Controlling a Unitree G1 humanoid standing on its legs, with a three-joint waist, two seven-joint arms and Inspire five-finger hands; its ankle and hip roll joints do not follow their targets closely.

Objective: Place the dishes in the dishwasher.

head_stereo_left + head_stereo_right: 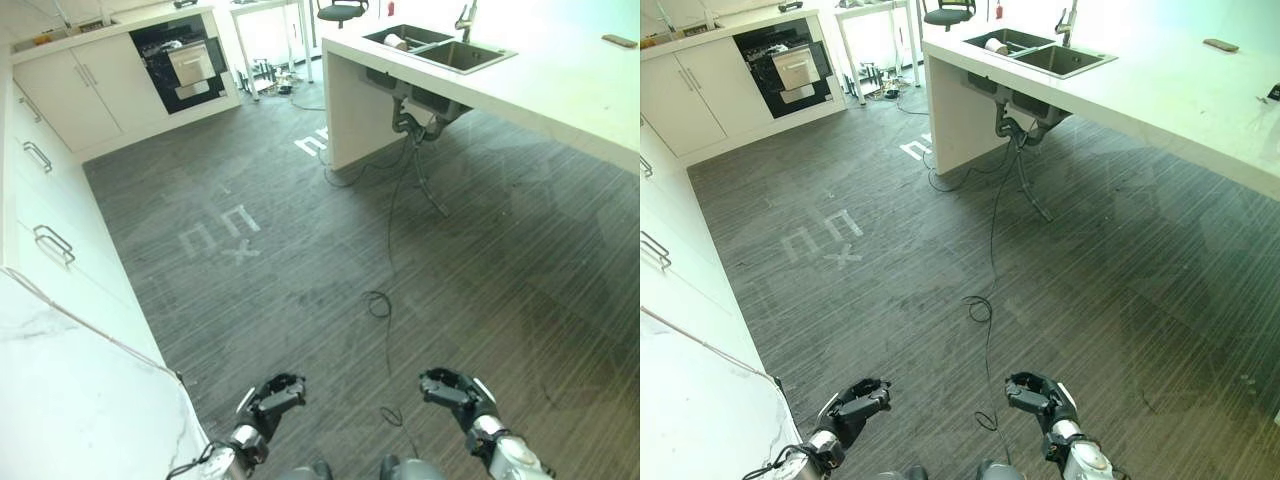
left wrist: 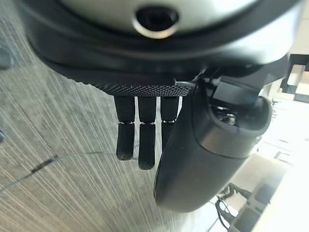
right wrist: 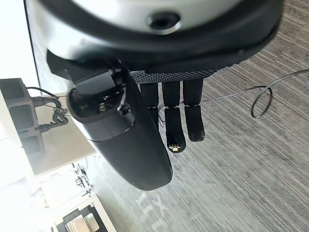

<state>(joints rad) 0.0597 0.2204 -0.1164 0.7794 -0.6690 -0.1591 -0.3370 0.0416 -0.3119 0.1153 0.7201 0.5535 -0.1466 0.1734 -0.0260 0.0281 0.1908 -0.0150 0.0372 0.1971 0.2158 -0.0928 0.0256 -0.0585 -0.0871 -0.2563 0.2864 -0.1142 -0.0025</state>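
The dishwasher (image 1: 185,60) stands open in the far cabinet run, its dark inside and a pulled-out rack showing. On the island at the upper right a double sink (image 1: 440,48) holds a small pale cylinder (image 1: 396,41); I cannot tell its kind. Low over the grey floor, far from both, my left hand (image 1: 272,397) and right hand (image 1: 450,388) hang empty. In the wrist views the left hand's fingers (image 2: 140,140) and the right hand's fingers (image 3: 174,125) are relaxed with only floor past them.
White cabinets (image 1: 50,180) line the left wall, with a marble counter (image 1: 60,400) at the lower left. The white island (image 1: 560,90) spans the right, with pipes under the sink. Pale tape marks (image 1: 225,232) lie on the wide floor between. A chair (image 1: 340,10) stands far back.
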